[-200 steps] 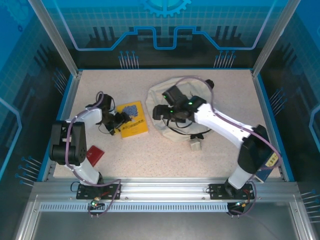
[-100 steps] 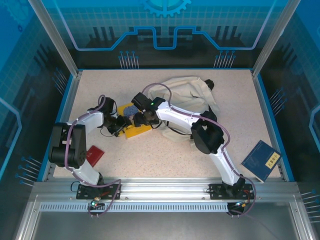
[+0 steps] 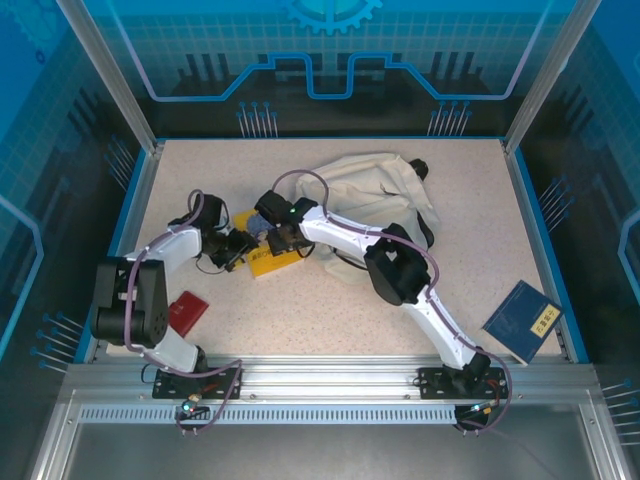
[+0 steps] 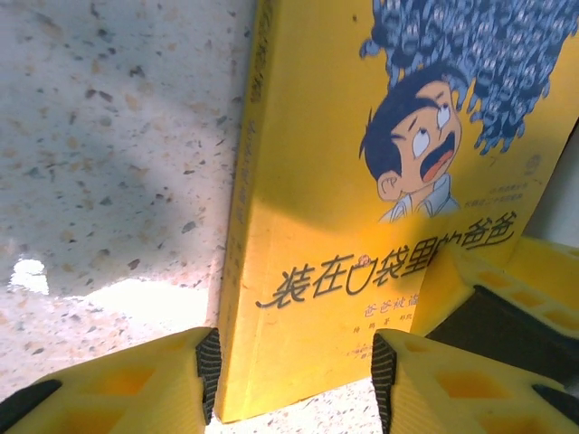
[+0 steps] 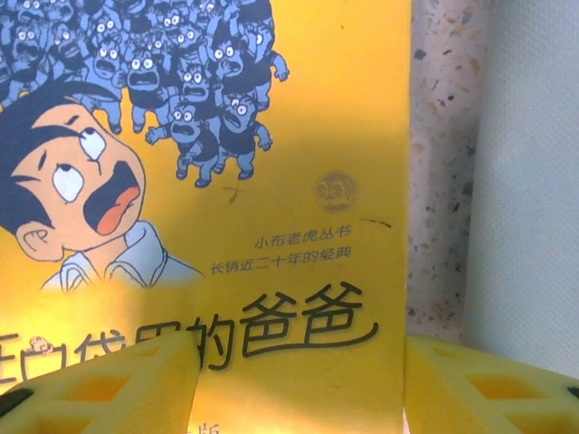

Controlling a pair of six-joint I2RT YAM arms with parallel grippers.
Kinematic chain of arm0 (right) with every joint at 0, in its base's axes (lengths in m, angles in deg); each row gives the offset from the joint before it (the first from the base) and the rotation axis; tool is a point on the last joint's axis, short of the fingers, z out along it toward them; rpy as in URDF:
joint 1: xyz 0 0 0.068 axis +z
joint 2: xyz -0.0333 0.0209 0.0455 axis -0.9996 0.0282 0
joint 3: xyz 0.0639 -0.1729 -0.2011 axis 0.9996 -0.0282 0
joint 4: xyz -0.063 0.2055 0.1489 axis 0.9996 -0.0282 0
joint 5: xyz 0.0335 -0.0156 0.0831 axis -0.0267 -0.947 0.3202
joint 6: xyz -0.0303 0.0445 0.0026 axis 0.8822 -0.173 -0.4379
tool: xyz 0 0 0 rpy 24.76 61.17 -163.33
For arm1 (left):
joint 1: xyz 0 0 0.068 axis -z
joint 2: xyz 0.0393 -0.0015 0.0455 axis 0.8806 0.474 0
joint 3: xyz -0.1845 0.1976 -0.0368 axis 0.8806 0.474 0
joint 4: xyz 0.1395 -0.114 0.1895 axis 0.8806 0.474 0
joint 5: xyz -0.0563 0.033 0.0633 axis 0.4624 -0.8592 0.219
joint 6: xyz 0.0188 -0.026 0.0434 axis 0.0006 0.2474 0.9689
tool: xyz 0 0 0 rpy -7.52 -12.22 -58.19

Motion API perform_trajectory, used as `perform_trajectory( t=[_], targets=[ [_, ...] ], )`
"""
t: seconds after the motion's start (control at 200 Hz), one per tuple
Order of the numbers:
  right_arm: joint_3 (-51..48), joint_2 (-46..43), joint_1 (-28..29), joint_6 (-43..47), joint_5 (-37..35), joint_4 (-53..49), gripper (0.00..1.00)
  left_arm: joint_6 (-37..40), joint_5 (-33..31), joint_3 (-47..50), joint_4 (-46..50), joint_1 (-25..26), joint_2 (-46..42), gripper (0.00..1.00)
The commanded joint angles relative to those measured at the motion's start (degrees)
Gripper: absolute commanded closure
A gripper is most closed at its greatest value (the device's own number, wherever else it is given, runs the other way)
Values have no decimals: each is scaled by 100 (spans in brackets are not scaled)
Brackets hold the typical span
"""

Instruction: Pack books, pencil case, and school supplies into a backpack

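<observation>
Book, yellow, cartoon-boy cover

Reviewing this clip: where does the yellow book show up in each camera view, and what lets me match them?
Top external: yellow book lies left of centre on the table, left of the backpack.
Left wrist: centre to right, spine on its left side.
Right wrist: left and centre.
Shared landmark: the cartoon face on its cover, in both wrist views.

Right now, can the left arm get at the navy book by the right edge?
Probably not. The navy book lies in the near right corner, past the right arm's base; the left gripper is over at the yellow book, with the right arm stretched across between them.
</observation>
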Motion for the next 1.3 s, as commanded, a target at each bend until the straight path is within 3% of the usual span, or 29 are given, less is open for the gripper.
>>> perform_trajectory(
  t=[0.0,0.22,0.425,0.615,0.995,1.296],
  targets=[
    [-1147,-159,328,394,-125,-677,40,-101,-7,127,110,-47,-223,47],
    [-3108,-1545,388,215,695,111,40,-91,493,373,215,-2,-451,41],
    [-2966,-1798,153,-285,1212,258,30,-218,454,670,341,197,-688,40],
    [-2719,-1546,-35,-395,1505,159,30,-401,620,832,86,418,-606,44],
    [-2437,-1958,-30,-282,2346,124,49,-617,595,881,-323,699,-191,64],
    [-2600,-2447,-37,-636,2873,357,66,-688,426,1100,-577,692,75,66]
  ],
)
